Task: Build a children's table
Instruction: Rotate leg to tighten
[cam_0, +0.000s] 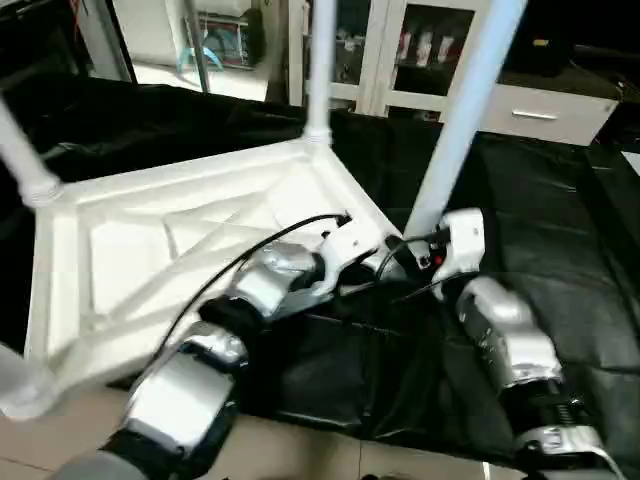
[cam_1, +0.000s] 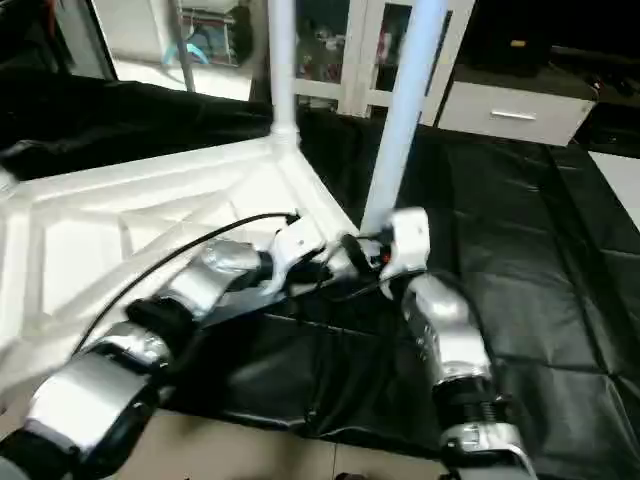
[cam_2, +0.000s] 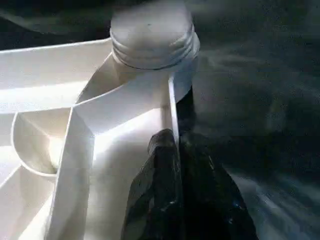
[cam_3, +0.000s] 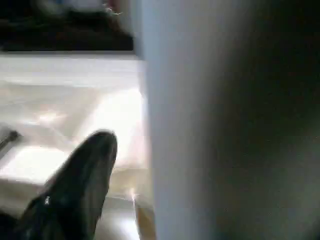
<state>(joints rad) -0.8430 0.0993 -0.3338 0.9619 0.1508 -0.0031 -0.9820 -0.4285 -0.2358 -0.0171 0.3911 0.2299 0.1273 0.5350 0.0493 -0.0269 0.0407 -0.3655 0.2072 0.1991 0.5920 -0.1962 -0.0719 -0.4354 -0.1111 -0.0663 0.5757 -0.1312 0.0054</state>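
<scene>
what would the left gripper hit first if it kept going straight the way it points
Most likely the ribbed end of the leg seated in the tabletop's corner socket. The left gripper, shut on the tabletop's rim, points along that rim toward the corner; exact depth is hard to judge.

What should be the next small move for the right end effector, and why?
Probably close it on the leg and steady it. The leg stands in the corner socket of the upside-down tabletop, leaning slightly, while the left end effector pinches the tabletop's rim beside that socket.

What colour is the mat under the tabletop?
Black mat, clearest in the left eye view.
</scene>
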